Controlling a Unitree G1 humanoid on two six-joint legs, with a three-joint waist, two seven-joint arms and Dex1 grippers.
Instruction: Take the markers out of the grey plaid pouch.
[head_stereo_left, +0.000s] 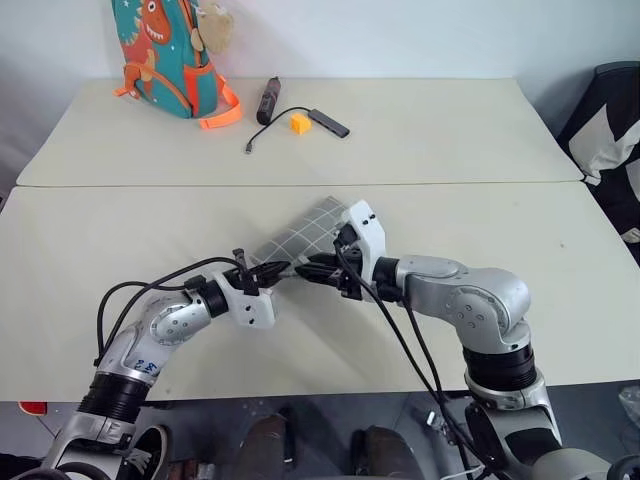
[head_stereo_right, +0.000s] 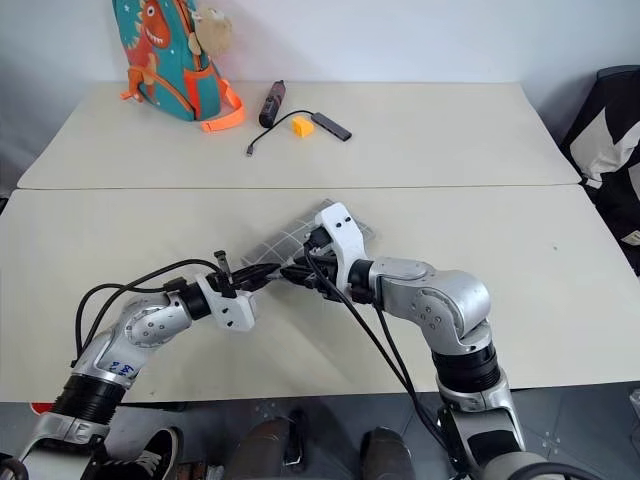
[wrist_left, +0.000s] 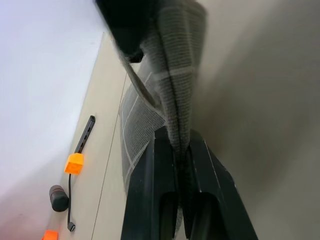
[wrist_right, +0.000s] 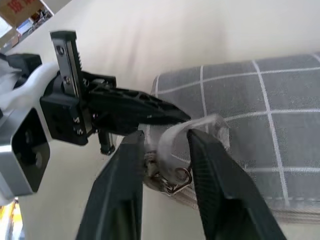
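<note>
The grey plaid pouch (head_stereo_left: 312, 232) lies slanted on the near table, its near end lifted a little. My left gripper (head_stereo_left: 279, 270) is shut on that end's fabric edge; the left wrist view shows the cloth (wrist_left: 175, 65) pinched between the black fingers (wrist_left: 150, 170). My right gripper (head_stereo_left: 304, 268) comes in from the right, tip to tip with the left one. Its fingers (wrist_right: 125, 165) are still open on both sides of a white pull tab (wrist_right: 170, 131) with a small metal ring at the pouch's (wrist_right: 260, 100) corner. The markers are hidden.
On the far table stand a teal and orange dinosaur backpack (head_stereo_left: 168, 50), a dark stick (head_stereo_left: 268, 98), an orange cube (head_stereo_left: 299, 123) and a flat black bar with a cable (head_stereo_left: 328, 122). A seam (head_stereo_left: 450, 184) separates the two tables. A black and white object (head_stereo_left: 612, 125) sits at the right edge.
</note>
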